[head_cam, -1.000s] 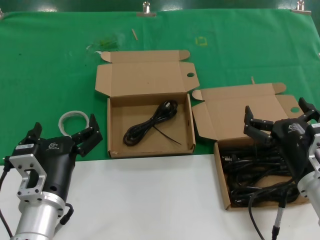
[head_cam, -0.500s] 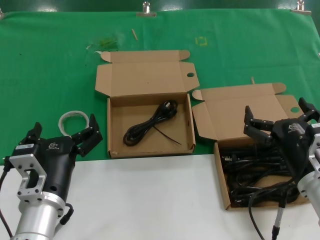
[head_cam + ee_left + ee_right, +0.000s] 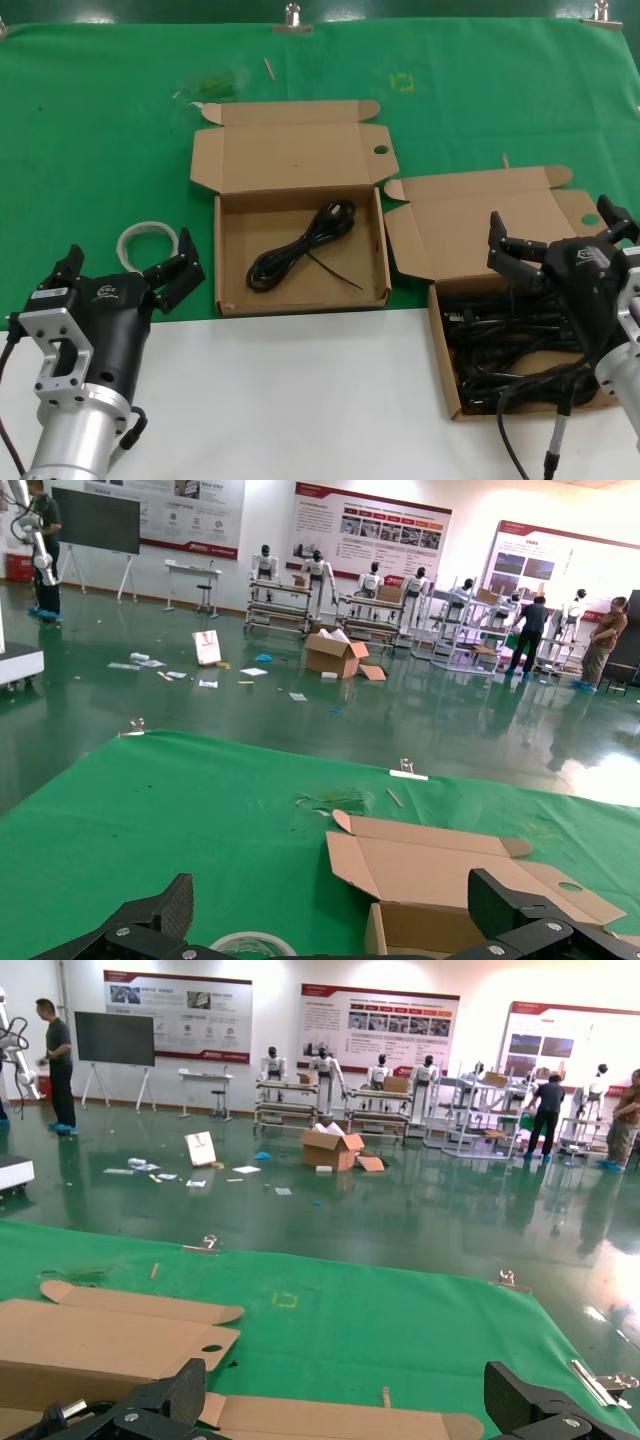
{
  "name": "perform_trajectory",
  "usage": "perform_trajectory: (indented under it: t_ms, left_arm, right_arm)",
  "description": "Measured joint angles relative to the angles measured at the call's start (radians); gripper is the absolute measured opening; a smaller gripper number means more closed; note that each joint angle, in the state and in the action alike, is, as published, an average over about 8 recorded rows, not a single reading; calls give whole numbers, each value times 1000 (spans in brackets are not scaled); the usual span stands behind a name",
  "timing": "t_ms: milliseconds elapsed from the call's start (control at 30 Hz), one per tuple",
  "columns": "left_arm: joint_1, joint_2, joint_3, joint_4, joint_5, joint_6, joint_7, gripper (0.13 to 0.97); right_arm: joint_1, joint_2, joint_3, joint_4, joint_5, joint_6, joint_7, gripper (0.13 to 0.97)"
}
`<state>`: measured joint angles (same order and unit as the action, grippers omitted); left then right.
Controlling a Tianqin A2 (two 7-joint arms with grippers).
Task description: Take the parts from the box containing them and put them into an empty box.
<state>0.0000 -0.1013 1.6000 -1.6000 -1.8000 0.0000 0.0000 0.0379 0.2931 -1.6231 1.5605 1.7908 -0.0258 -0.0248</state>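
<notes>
1. Cables (image 3: pixel 520 350) heaped in a black tangle in the right-hand box (image 3: pixel 447 345), lid laid back and plain; nothing lifted clear of the pile.
2. One cable (image 3: pixel 300 250) already lying coiled in the middle box (image 3: pixel 300 300), whose lid carries a tiny dark speck; so that box no longer empty, and the task judged only begun, with most of the load left.
3. Right gripper (image 3: pixel 555 240) poised over the far edge of the full box, fingers spread wide, pinching nothing; same splayed tips seen low in the right wrist view.
4. Left gripper (image 3: pixel 125 270) parked at the table's near left, also spread apart and empty, just beside a pale ring of tape (image 3: pixel 146 238) on the green cloth (image 3: pixel 100 120).
5. Nothing changed from a second ago: both arms, both boxes and every cable in the same places. Read as a pause, with the next reach into the pile not yet started.
6. Likely trouble ahead: loops snagging one another, so one pull may drag several.
</notes>
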Motion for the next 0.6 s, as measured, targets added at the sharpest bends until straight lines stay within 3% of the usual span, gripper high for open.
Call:
perform_trajectory:
  t_ms: [600]
  left_arm:
    - [0,0,0,0,0,0,0,966]
  right_arm:
    - [0,0,0,0,0,0,0,966]
